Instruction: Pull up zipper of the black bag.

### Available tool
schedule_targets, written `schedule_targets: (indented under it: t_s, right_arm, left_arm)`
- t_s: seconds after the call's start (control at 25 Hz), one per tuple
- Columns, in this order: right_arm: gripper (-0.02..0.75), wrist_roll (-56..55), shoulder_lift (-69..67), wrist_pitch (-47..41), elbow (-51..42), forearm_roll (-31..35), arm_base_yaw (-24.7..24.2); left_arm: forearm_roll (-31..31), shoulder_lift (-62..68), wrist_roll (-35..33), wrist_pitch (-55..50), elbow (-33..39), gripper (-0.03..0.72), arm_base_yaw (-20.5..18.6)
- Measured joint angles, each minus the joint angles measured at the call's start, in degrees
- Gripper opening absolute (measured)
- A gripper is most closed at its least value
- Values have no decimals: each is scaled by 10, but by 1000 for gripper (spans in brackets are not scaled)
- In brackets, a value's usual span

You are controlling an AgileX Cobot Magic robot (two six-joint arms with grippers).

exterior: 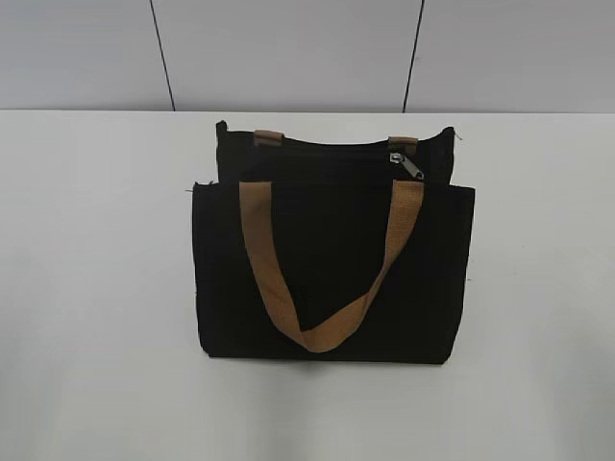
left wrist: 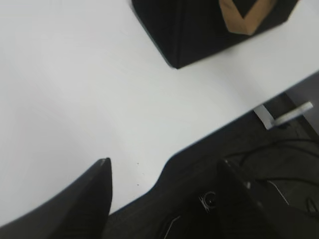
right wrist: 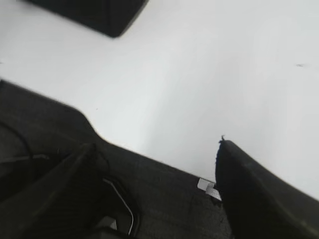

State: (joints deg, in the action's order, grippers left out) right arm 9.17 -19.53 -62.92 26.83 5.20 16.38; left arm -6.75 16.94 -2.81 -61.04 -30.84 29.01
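Both wrist views only catch a corner of the black bag, the rest runs off the top edge. The rear handle is mostly tucked behind the bag (just two tan stubs poking up). Each pincer is cropped at the bottom edge, and the right one looks blurry, probably soft focus.

Right gripper fingers spread apart over white table edge; black bag corner top left

Both grippers hang with jaws spread.
Left gripper and right gripper grasp nothing, fingers well apart.
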Motion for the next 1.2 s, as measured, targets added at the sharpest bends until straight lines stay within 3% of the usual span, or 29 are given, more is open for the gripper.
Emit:
schedule_targets:
  t_s: [0.2, 0.32, 0.44, 0.6, 1.2]
  right_arm:
    - [552, 0, 96, 0, 0, 4, -140]
    - [543, 0, 141, -1, 0, 4, -200]
    - [543, 0, 170, -1, 0, 4, -230]
    - [543, 0, 198, -2, 0, 5, -236]
    - [542, 0, 200, -2, 0, 7, -236]
  left_arm:
    - [0, -62, 0, 0, 0, 488, -117]
    - [0, -98, 0, 0, 0, 488, -184]
    - [0, -126, 0, -1, 0, 488, -242]
    - [0, -166, 0, -1, 0, 488, -296]
    - [2, -172, -2, -1, 0, 470, -304]
